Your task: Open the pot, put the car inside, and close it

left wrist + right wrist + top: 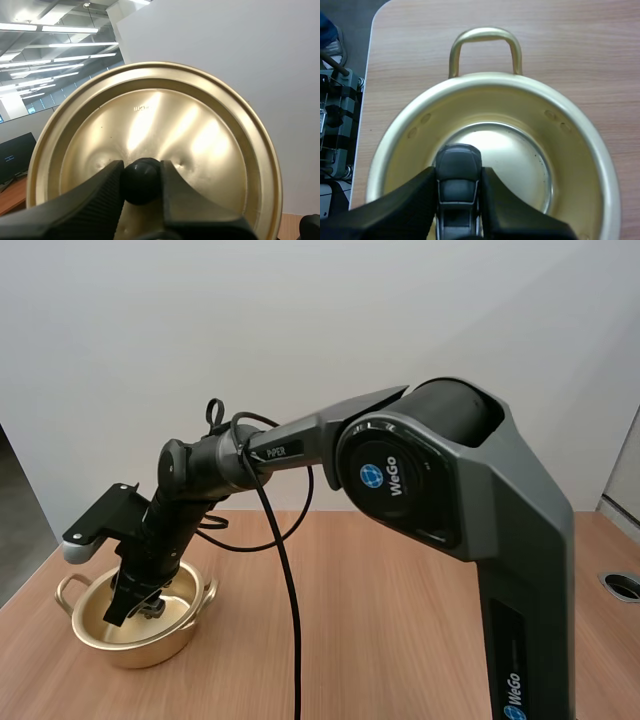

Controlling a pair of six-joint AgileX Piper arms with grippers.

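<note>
A gold pot [150,648] stands open near the table's left edge. My right gripper [130,602] reaches down into it, shut on a small dark grey toy car [153,608]. In the right wrist view the car [458,186] is pinched between the fingers [415,200] just above the pot's shiny bottom, inside the pot's rim [592,137]. My left gripper [141,186] is shut on the black knob [141,179] of the gold lid [165,120], which is held up in the air with its top side facing the camera.
The pot has a loop handle [485,36] on the side towards the table's edge [370,75]. A grey metal frame [337,115] stands just beyond the table's front edge. Bare wooden table [400,640] spreads to the pot's right, with a round cable port [622,585] at the far right.
</note>
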